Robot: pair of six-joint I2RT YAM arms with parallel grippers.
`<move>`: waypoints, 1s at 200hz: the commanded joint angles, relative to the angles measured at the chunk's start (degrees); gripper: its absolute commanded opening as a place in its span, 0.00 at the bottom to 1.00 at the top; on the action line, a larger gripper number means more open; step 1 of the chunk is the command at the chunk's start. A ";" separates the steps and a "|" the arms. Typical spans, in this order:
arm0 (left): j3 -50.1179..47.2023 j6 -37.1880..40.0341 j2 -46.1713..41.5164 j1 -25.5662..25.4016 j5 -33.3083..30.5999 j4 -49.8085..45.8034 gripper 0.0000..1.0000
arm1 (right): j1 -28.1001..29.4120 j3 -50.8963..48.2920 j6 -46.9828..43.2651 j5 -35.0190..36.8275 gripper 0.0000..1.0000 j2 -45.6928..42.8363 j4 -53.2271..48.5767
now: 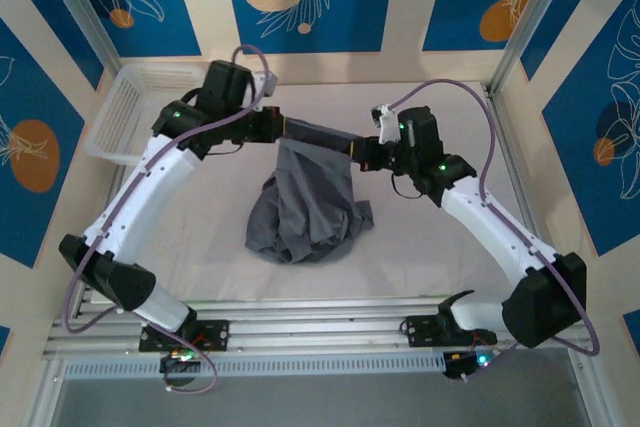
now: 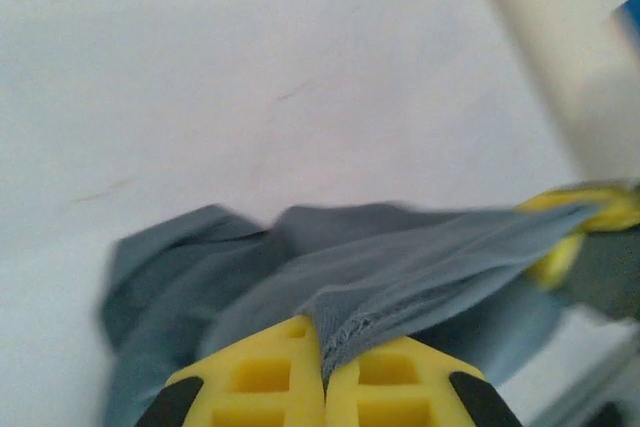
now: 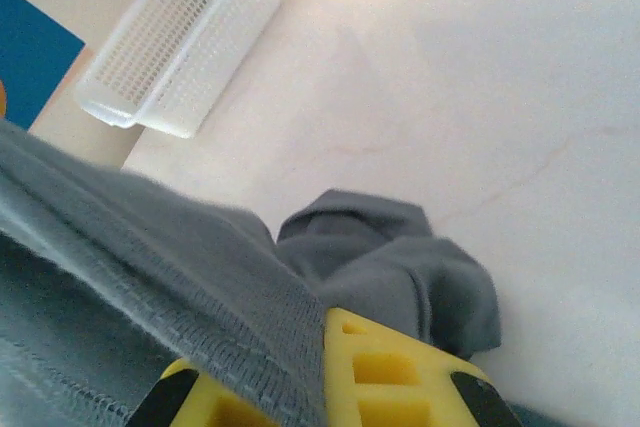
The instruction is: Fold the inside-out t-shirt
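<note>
Far left, the white lattice basket (image 1: 125, 107) sat at the back corner of the desk (image 1: 200, 257). Just right of the basket, the left hand (image 1: 283, 130) was shut tight, its yellow fingers (image 2: 260, 377) pinched on a stitched edge of the inside-out t-shirt (image 1: 305, 202). In the left wrist view the seam ran straight into the closed jaws. Further right of the basket, the shirt's top edge was pulled into a band between the two hands, lifted off the desk. The rest hung down from that band into a crumpled grey heap resting on the desk, nearer the arm bases than the basket was. Furthest from the basket, the right hand (image 1: 360, 153) was clamped shut too, gripping the other end of the band. In the right wrist view a hemmed edge lay draped over one yellow finger, and the basket stood beyond, well apart from the cloth.
</note>
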 commanded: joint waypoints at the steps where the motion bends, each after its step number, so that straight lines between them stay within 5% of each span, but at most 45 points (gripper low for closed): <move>1: -1.95 9.99 3.76 -2.36 -15.21 -12.23 0.03 | -1.18 -1.35 -4.50 -1.75 0.00 0.86 -3.93; 26: -9.18 5.69 3.61 -3.60 -14.40 -6.93 0.33 | -1.05 -2.57 0.66 1.48 0.00 1.65 -7.01; 45: -12.70 3.83 1.34 -2.05 -9.17 -3.02 0.41 | -2.11 -2.68 3.70 3.14 0.00 2.74 -10.58; 53: -14.39 3.49 0.09 -0.61 -0.43 0.49 0.41 | -2.40 -3.13 3.88 1.04 0.00 2.73 -10.00; 70: -20.32 -2.28 -0.76 2.86 28.21 13.07 0.43 | -2.59 -4.59 3.41 -4.76 0.00 2.41 -6.93; 79: -22.91 -7.92 -0.08 3.52 35.99 19.07 0.44 | -2.59 -5.48 3.29 -7.38 0.00 1.97 -4.91; 109: -30.66 -17.96 -0.52 5.91 36.32 29.63 0.50 | -3.40 -7.43 2.85 -15.55 0.00 0.36 -0.10; 135: -38.24 -26.96 0.42 9.92 45.54 50.24 0.56 | -5.79 -9.21 2.90 -27.33 0.00 -1.19 5.78; 161: -29.31 -15.80 5.84 10.56 50.52 41.25 0.57 | -11.54 -8.73 8.37 -40.43 0.00 -1.79 13.86; 181: -23.33 -14.98 8.79 10.48 56.33 42.01 0.62 | -15.07 -8.35 15.39 -48.87 0.00 -2.08 24.60; 200: -19.34 -14.96 10.90 10.47 61.34 42.62 0.66 | -15.45 -5.55 13.71 -51.85 0.00 -1.64 22.09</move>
